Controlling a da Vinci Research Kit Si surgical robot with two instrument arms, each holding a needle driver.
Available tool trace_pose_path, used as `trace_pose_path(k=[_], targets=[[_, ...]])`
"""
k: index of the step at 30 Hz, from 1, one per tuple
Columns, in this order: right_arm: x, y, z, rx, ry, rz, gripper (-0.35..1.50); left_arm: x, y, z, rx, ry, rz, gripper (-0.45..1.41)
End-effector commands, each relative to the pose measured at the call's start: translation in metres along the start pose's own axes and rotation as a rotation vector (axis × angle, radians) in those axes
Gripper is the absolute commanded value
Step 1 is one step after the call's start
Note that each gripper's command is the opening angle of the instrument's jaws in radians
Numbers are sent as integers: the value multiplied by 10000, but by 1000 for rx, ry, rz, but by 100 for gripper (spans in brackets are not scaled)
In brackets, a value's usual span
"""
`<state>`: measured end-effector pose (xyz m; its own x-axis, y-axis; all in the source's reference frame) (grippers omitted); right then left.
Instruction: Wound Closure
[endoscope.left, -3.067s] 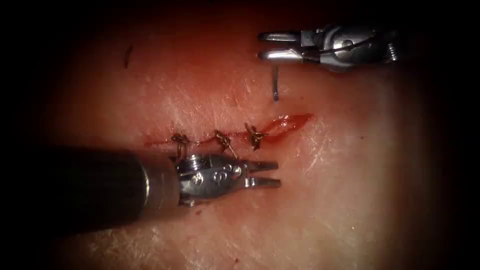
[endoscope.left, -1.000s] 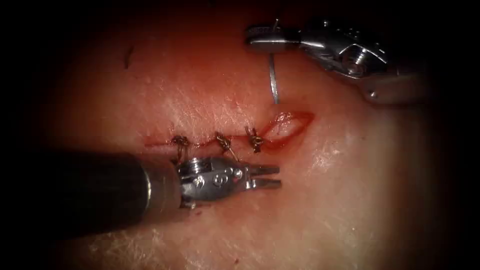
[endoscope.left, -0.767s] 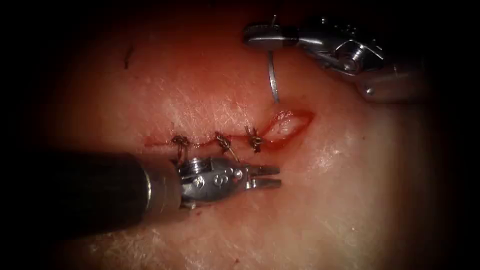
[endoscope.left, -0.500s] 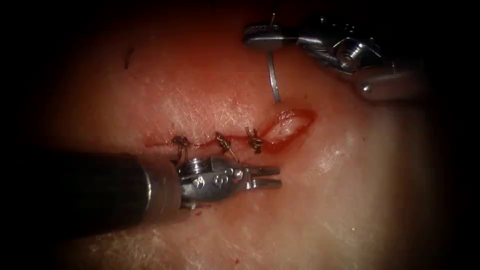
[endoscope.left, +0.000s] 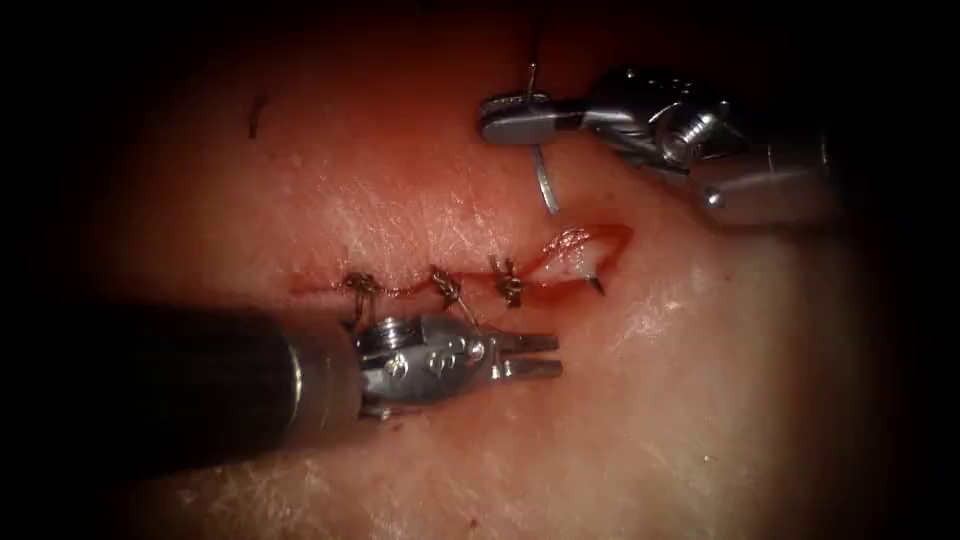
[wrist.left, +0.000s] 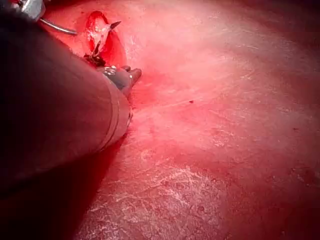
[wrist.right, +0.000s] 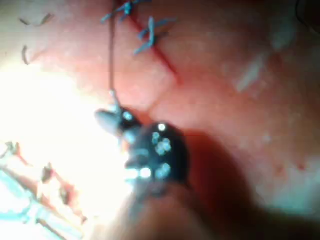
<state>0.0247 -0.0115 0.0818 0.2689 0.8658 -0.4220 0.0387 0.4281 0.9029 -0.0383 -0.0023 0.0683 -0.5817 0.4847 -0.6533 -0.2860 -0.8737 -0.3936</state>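
Since the earlier frame, the curved steel needle has been driven into the pale pork tissue; its tip emerges inside the open red cut. Right tool fingers pinch the needle's rear end. Left tool fingers are slightly spread, empty, below three knotted stitches.

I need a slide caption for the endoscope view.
Right tool holds needle piercing tissue; tip exits in cut.
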Motion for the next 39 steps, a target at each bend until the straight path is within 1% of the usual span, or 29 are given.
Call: trace_pose_path(k=[1,10,14,16,19,20,21,22,23,24,25,26,27,31,37,38,39], targets=[[-6,-1,5,6,-4,5,-35,-2,2,8,-2,0,0,7],[-25,-17,-9,2,-42,63,-35,-3,1,8,-2,1,0,7],[-44,-27,-14,16,-56,68,-35,-3,1,9,-2,1,0,7],[-62,-36,-15,24,-65,70,-35,-3,1,9,-2,0,6,7],[-72,-44,-14,33,-74,89,-35,-3,2,9,-1,0,6,7],[-75,-47,-14,33,-78,88,10,-3,2,9,-1,0,6,7],[-75,-47,-14,33,-78,88,10,-3,2,9,-1,0,6,7],[-76,-49,-14,28,-70,89,49,-3,2,9,-1,0,6,7],[-74,-48,-14,25,-66,19,94,-2,3,10,0,0,17,7],[-73,-48,-14,24,-65,-27,108,-1,4,10,-3,0,17,5],[-73,-48,-14,24,-65,-27,108,-1,4,10,-3,0,17,5],[-70,-46,-14,20,-62,-68,116,0,5,11,-3,0,22,5],[-69,-45,-16,17,-60,-84,120,0,5,11,-2,0,28,5],[-61,-37,-26,-19,-32,-98,136,3,8,11,-6,0,44,7],[-50,-29,-64,-37,-21,-89,143,10,7,5,-15,2,75,9],[-46,-29,-82,-48,-14,-84,146,13,7,3,-18,2,90,10],[-44,-30,-90,-48,-14,-81,146,16,7,1,-20,2,105,14]])
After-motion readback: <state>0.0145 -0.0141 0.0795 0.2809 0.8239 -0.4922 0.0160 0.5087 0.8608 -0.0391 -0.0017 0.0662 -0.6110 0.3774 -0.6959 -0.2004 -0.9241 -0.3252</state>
